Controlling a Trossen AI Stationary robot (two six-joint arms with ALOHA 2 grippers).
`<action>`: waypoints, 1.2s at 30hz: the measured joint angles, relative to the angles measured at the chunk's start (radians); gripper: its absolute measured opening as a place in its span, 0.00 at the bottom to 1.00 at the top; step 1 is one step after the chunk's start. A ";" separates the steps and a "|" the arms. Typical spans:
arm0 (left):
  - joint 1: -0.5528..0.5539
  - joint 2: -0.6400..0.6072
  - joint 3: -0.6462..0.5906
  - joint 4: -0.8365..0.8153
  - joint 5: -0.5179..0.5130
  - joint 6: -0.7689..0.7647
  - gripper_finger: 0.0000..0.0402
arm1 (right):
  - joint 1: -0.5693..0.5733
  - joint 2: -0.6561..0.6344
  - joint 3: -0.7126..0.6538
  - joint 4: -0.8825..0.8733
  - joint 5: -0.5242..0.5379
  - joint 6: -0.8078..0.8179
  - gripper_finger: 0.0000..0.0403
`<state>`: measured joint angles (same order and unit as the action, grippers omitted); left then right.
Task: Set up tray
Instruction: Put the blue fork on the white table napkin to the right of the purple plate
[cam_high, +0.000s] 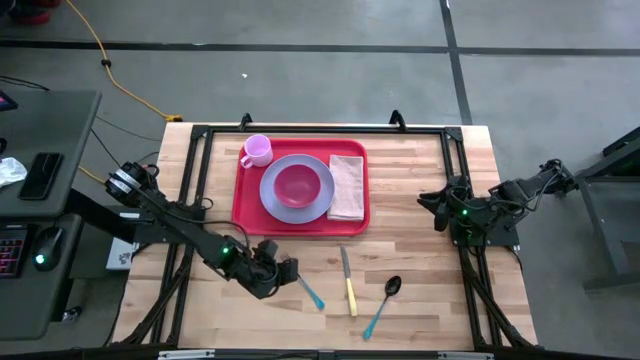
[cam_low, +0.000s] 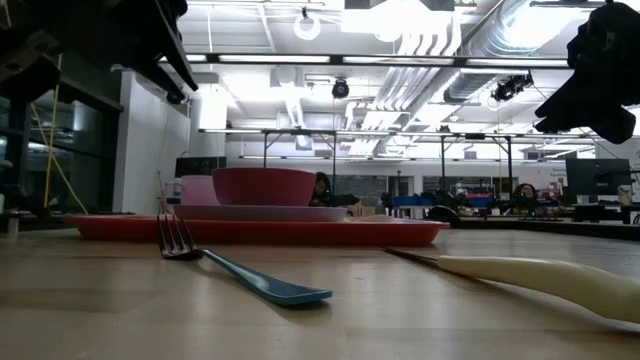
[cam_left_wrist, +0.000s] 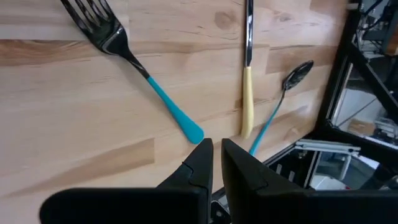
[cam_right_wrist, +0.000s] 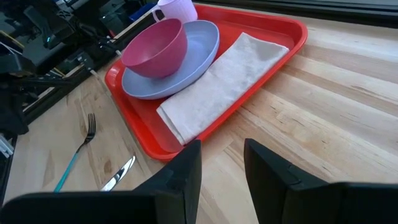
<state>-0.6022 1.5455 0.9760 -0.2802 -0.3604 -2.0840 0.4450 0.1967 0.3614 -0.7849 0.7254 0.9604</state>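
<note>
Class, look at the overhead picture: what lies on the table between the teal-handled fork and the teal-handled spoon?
In the high view, the yellow-handled knife lies between the fork and the spoon, touching neither.

The tray (cam_high: 241, 205) lies on the surface (cam_high: 420, 280), toward its far edge. On the tray sits a plate (cam_high: 320, 202) with a bowl (cam_high: 297, 184) in it; a cup (cam_high: 257, 150) stands at the tray's far left corner, touching the plate's rim, and a napkin (cam_high: 347, 186) lies on the tray to the right of the plate. In front of the tray, off it, lie a fork (cam_high: 309, 291), a knife (cam_high: 347, 281) and a spoon (cam_high: 383, 303), left to right. The left end effector (cam_high: 286, 272) is in front of the tray, just left of the fork. The right end effector (cam_high: 432, 205) is right of the tray, well apart from it.
</note>
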 joint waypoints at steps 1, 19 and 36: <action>0.000 0.000 0.000 0.000 -0.007 -0.013 0.16 | 0.000 0.000 0.000 0.000 0.000 0.000 0.25; 0.091 0.091 0.000 0.008 0.111 -0.287 0.16 | 0.000 0.000 0.000 0.000 0.005 0.000 0.25; 0.110 0.172 0.165 -0.098 0.121 -0.218 0.16 | 0.000 0.044 0.000 0.000 0.005 0.000 0.25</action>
<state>-0.4922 1.7176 1.1405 -0.3784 -0.2392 -2.3023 0.4454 0.2409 0.3618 -0.7845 0.7302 0.9600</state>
